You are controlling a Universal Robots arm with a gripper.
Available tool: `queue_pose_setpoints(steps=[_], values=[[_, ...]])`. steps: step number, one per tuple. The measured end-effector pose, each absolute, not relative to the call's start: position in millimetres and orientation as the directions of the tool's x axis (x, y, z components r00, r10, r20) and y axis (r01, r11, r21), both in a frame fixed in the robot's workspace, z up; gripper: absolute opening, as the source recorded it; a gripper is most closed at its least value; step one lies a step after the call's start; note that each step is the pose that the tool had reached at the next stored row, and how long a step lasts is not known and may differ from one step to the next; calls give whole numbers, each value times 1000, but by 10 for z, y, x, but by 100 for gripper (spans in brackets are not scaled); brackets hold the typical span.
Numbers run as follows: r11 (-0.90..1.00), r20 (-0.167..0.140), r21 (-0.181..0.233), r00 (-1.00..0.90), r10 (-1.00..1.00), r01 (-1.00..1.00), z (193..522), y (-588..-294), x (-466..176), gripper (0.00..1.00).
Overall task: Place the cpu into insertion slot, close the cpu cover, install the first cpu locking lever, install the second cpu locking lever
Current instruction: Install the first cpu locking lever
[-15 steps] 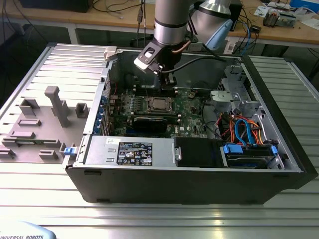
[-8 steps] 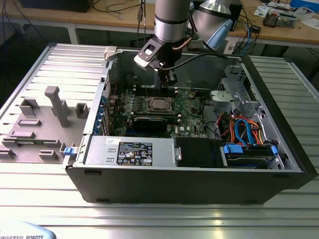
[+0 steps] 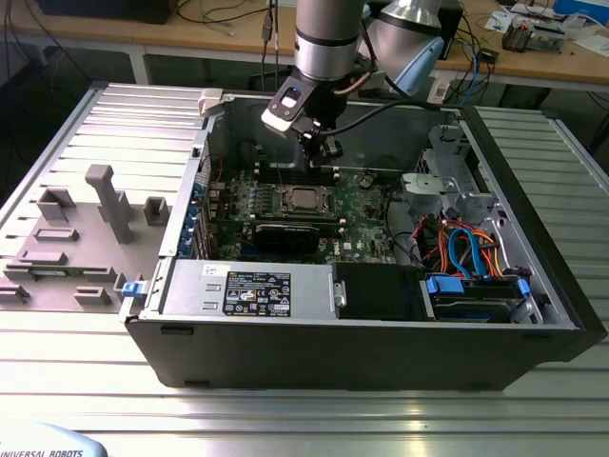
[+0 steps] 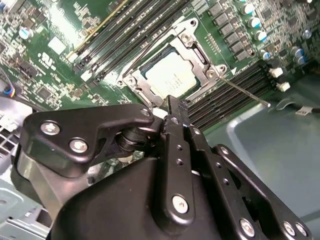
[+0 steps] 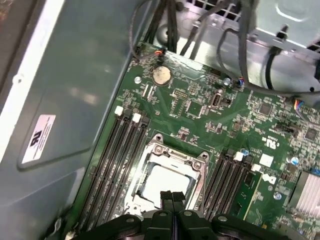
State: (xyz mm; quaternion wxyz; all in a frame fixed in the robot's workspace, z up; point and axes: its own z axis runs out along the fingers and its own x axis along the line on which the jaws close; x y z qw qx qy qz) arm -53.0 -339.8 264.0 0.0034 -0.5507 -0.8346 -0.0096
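Note:
The cpu (image 4: 170,77) (image 5: 165,182) lies flat in the insertion slot (image 3: 304,200) on the green board, its dull silver top showing. The cpu cover (image 4: 197,50) (image 5: 172,159) lies down over it, framing the chip. A thin metal locking lever (image 4: 245,90) juts from one socket corner, slanting across the black memory slots. My gripper (image 3: 328,152) (image 4: 172,107) (image 5: 172,196) hangs a little above the board at the socket's edge, shut, holding nothing.
The board sits inside an open computer case (image 3: 533,314). Black memory slots (image 5: 117,155) flank the socket on both sides. Drive bays and orange and blue cables (image 3: 466,248) fill the exterior view's right. The case wall (image 5: 65,100) stands close beside the memory slots.

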Motion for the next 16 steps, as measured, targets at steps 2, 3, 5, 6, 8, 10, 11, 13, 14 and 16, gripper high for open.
queue_pose_setpoints(steps=[2,3,5,6,8,10,11,13,14,16], values=[[421,16,12,-422,907,907,2640,-3398,-530,11],[432,16,12,-432,902,902,2640,-3398,-530,11],[447,16,12,-447,894,894,2640,-3398,-530,11],[457,16,12,-457,889,890,2640,-3398,-530,11],[464,16,12,-464,886,886,2640,-3398,-530,11],[464,16,12,-464,886,886,2640,-3398,-530,11],[464,16,12,-464,886,886,2640,-3398,-530,11],[464,16,12,-464,886,886,2640,-3398,-530,11],[464,16,12,-464,886,886,2640,-3398,-530,11],[464,16,12,-464,886,886,2640,-3398,-530,11]])
